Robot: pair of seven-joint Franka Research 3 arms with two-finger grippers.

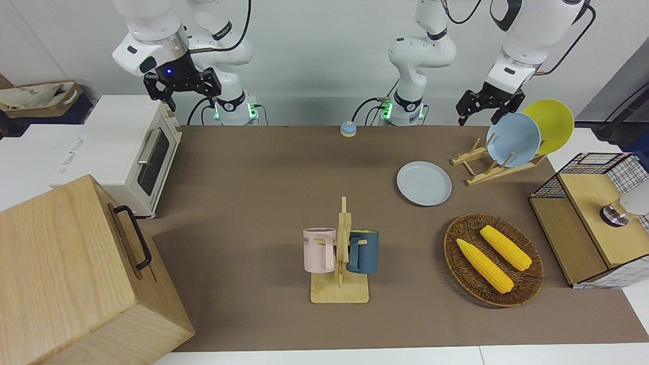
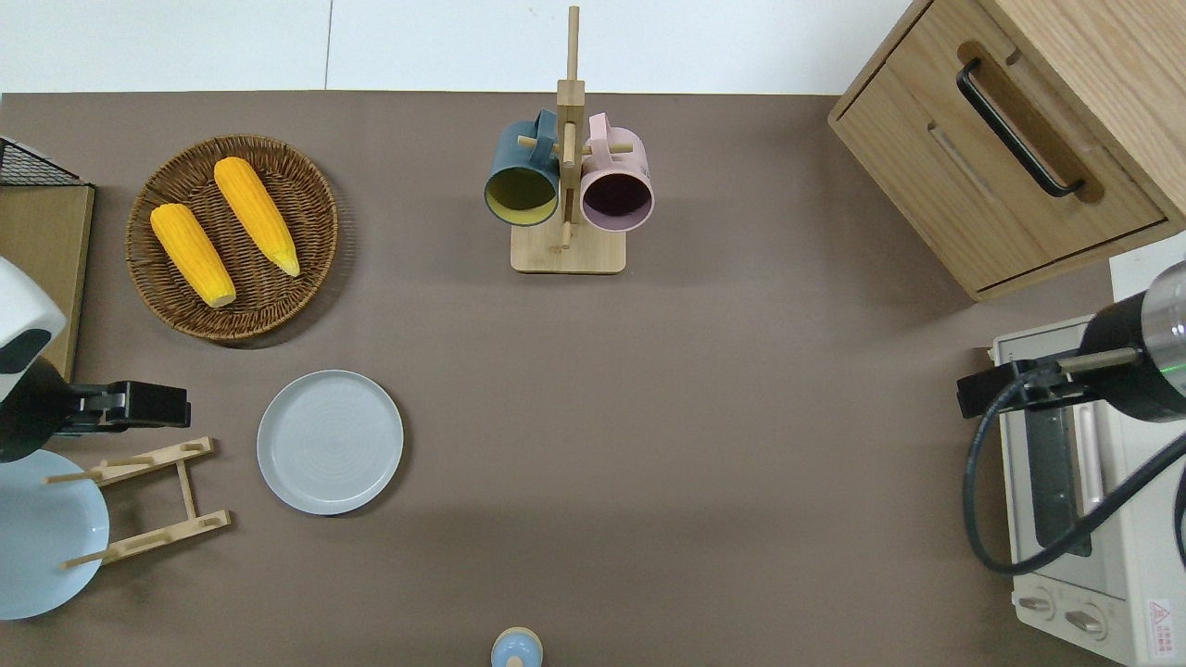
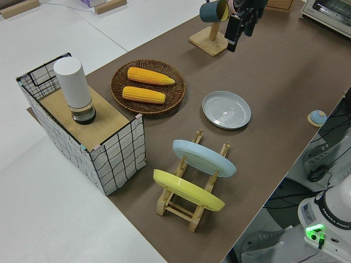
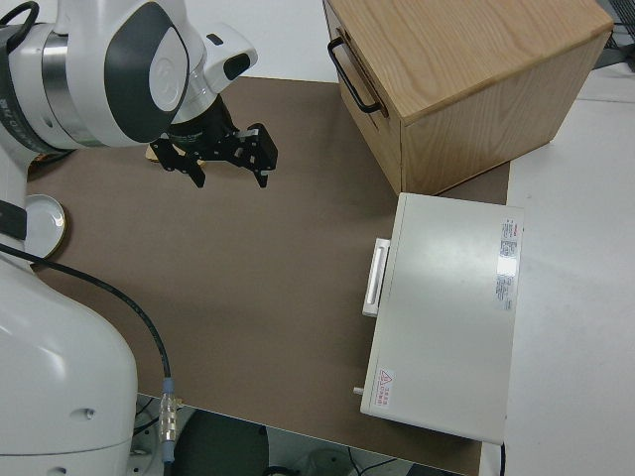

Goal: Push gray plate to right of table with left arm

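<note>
Overhead view shows my left claw [image 2: 171, 408] hanging empty, fingers apart, above the wooden rack [image 2: 148, 500], the gray plate [image 2: 330, 442] untouched on the table [image 2: 695, 417] beside it, so next I must descend to its rim.

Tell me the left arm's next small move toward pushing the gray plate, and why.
Probably lower the left tool to table height beside the gray plate, at the edge toward the left arm's end. The tool hangs in the air over the wooden plate rack, apart from the plate, which lies flat on the table. The right arm is parked.
</note>
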